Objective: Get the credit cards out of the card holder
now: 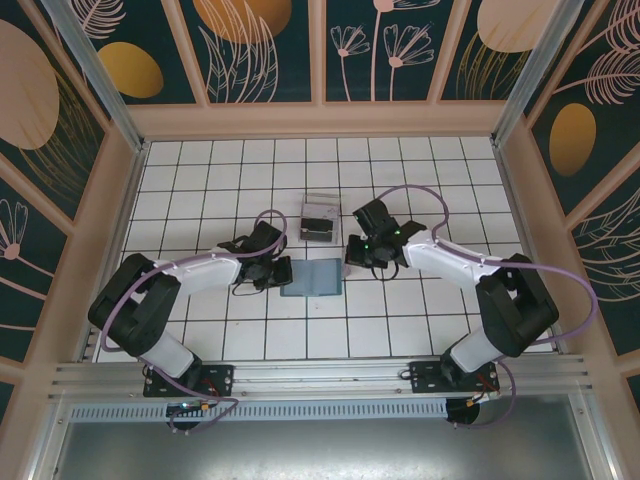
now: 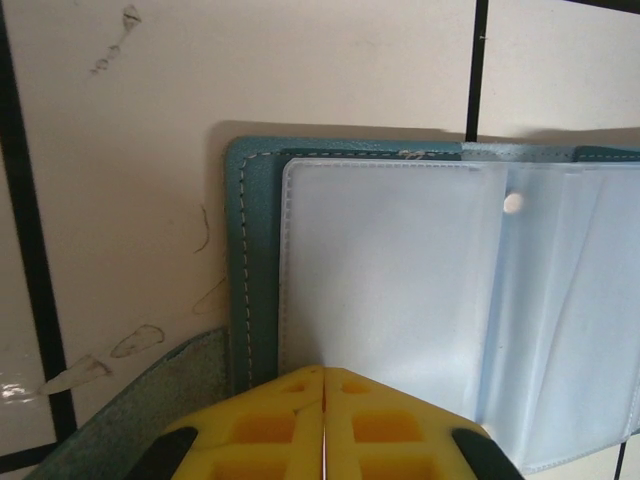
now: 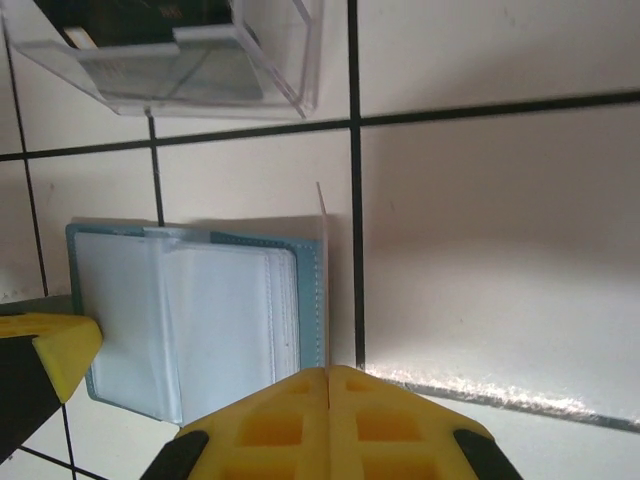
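My right gripper (image 3: 327, 378) pinches a thin card (image 3: 322, 260) edge-on. The tray (image 3: 285, 70) lies at eleven o'clock and the wallet (image 3: 190, 320) at nine. My left gripper (image 2: 323, 395) is pressed together at the wallet's edge.

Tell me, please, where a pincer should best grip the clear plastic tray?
Probably the clear plastic tray by one upright side wall, from above, one finger inside, one outside: it sits open-topped with thin walls, body likely too wide to span.

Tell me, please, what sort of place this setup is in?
Probably a purpose-built robot test cell: a white tiled tabletop with black grid lines, dark teal leaf-patterned wall panels in pale wood frames, and an aluminium mounting rail.
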Controlling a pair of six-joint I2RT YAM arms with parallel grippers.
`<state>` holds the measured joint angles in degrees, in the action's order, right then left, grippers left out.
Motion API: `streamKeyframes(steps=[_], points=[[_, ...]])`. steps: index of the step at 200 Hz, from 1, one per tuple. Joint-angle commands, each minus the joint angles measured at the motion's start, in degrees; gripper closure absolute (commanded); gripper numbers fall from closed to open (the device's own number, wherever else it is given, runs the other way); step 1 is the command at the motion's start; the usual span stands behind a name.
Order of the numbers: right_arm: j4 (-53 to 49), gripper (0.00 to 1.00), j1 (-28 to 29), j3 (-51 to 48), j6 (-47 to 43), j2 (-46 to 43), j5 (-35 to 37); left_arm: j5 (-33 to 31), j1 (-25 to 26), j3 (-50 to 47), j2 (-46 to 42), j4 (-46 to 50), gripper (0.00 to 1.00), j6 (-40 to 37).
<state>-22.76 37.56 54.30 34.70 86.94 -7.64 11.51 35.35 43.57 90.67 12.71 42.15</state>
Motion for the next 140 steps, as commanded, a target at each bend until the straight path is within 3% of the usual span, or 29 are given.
streamKeyframes(steps=[1, 63, 140], points=[[-2.7, 1.0, -0.5, 4.0, -7.0, -1.3, 1.2, -0.7, -0.4, 1.4, -1.8, 2.6, 0.9, -1.1], [-8.7, 1.0, -0.4, 13.3, -36.1, 2.2, -4.5, -0.6, -0.4, 1.6, -3.2, 2.3, 0.84, -0.9], [-18.9, 1.0, -0.1, 28.0, -75.1, 12.0, -0.5, -1.1, -0.4, 1.7, -4.1, 2.5, 0.84, -1.4]])
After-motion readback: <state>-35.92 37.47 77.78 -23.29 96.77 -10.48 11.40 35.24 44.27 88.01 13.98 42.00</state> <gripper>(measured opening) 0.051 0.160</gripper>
